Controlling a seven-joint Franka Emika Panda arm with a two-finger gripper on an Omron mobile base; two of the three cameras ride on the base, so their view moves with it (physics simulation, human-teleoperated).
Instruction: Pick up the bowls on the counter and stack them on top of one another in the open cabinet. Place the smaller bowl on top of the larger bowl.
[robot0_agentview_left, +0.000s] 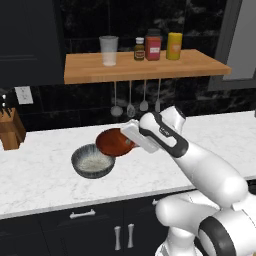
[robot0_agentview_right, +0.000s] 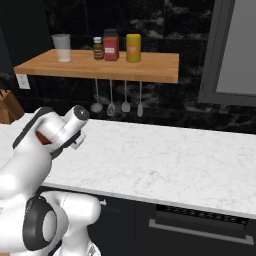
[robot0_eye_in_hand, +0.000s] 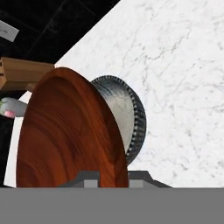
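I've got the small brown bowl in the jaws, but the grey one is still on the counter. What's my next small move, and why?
Probably set the reddish-brown bowl back on the marble counter, beside the grey bowl. The gripper is shut on its rim, held above the counter, and the grey bowl must go on the wooden shelf first, since the small one sits on top.

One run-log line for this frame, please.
gripper: shut on reddish-brown bowl, lifted | grey bowl: on marble counter, beside it | wooden shelf: no bowl yet
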